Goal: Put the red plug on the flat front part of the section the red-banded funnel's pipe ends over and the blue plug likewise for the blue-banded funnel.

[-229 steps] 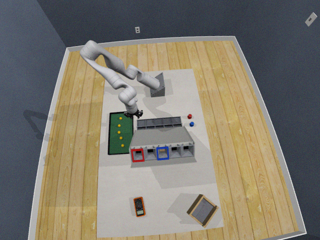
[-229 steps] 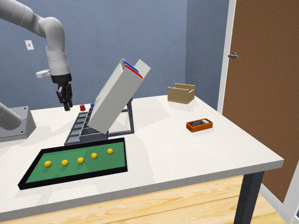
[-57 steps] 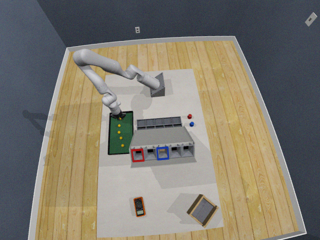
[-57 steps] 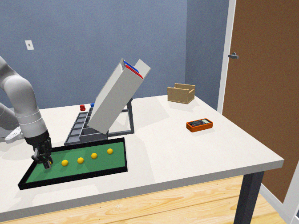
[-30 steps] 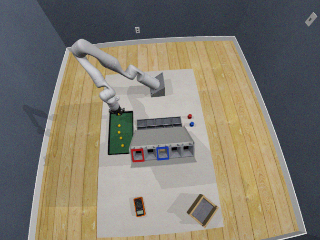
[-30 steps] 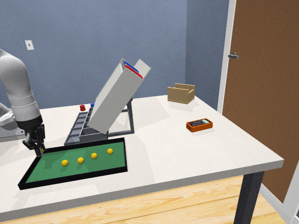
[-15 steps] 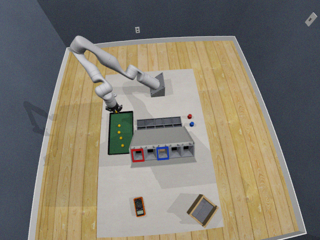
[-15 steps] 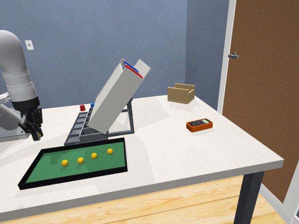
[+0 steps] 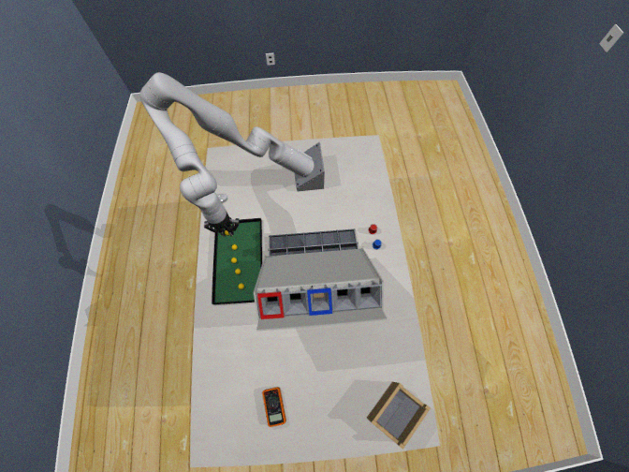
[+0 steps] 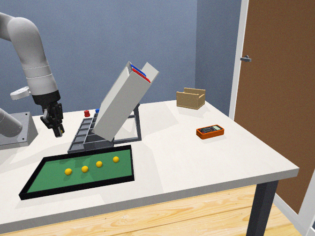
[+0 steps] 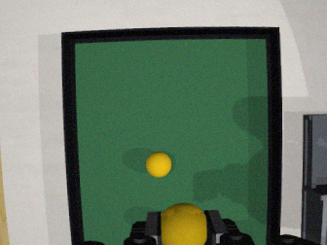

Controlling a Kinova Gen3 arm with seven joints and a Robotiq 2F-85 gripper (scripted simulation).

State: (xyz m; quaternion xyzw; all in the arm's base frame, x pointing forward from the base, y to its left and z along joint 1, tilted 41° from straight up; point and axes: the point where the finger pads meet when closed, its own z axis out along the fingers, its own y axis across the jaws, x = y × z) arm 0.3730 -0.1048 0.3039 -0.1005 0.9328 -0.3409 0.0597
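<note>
Top view: the Robotiq gripper (image 9: 228, 228) (image 10: 59, 133) (image 11: 182, 228) hangs over one end of the green marble tray (image 9: 213, 273) (image 10: 76, 188) (image 11: 273, 146); the red plug (image 9: 373, 228) (image 10: 86, 113) and blue plug (image 9: 376, 243) (image 10: 97, 110) stand near the sectioned rack (image 9: 313, 231) (image 10: 76, 151). Exterior view: four yellow marbles (image 10: 85, 169) lie in the tray — the gripper is above it. Wrist view: the fingers clasp another marble (image 11: 184, 225).

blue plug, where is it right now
In the top view the blue plug stands on the table right of the divided tray, just below the red plug; the exterior view shows it partly hidden.
</note>
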